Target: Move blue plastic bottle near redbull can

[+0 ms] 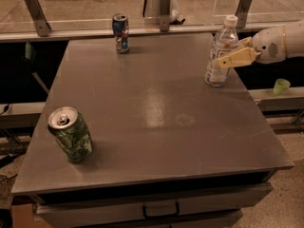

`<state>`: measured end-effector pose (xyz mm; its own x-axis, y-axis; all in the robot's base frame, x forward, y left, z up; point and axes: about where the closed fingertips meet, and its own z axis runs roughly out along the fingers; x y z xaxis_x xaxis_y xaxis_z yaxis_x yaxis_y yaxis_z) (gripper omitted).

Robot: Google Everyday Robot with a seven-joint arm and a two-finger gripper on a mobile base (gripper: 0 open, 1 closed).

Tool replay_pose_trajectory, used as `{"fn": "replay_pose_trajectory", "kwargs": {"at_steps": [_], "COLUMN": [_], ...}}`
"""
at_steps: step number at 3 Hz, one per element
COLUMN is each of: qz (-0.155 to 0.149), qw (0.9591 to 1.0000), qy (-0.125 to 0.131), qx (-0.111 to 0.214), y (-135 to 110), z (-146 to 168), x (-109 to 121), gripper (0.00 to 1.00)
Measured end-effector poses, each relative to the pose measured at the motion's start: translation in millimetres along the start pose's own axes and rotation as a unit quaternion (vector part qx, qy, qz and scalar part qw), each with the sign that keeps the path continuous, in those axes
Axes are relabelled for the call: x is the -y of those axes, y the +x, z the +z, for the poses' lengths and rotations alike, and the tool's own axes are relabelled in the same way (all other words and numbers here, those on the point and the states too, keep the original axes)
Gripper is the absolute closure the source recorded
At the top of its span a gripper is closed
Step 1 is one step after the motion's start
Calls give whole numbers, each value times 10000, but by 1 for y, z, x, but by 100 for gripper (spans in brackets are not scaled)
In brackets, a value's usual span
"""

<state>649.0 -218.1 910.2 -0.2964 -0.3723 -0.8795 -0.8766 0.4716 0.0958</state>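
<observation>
The blue plastic bottle (pixel 217 74), clear with a white cap and a white-and-dark label, stands upright at the table's right edge, towards the back. The redbull can (pixel 120 33), slim and blue-and-silver, stands upright at the back edge, left of centre, far from the bottle. My gripper (pixel 226 54) reaches in from the right at the bottle's mid-height. One yellowish finger (pixel 233 58) lies across the front of the bottle and the other shows behind it. The jaws stand open around the bottle.
A wider green patterned can (pixel 70 134) stands near the front left corner of the grey table (pixel 156 103). A metal rail with posts (pixel 164 6) runs behind the table. A small green cup (pixel 281 85) sits on a ledge off the right side.
</observation>
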Motion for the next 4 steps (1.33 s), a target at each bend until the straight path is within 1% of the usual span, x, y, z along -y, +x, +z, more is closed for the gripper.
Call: {"fn": "replay_pose_trajectory", "kwargs": {"at_steps": [1, 2, 3, 4], "qz": [-72, -224, -504, -519], "qw": [9995, 9986, 9960, 9960], "qy": [-204, -198, 135, 94], "qx": [212, 442, 723, 717], "y": [-5, -14, -42, -43], "z": [3, -10, -52, -43], "x": [-3, -3, -2, -4], "gripper": [62, 87, 100, 100]}}
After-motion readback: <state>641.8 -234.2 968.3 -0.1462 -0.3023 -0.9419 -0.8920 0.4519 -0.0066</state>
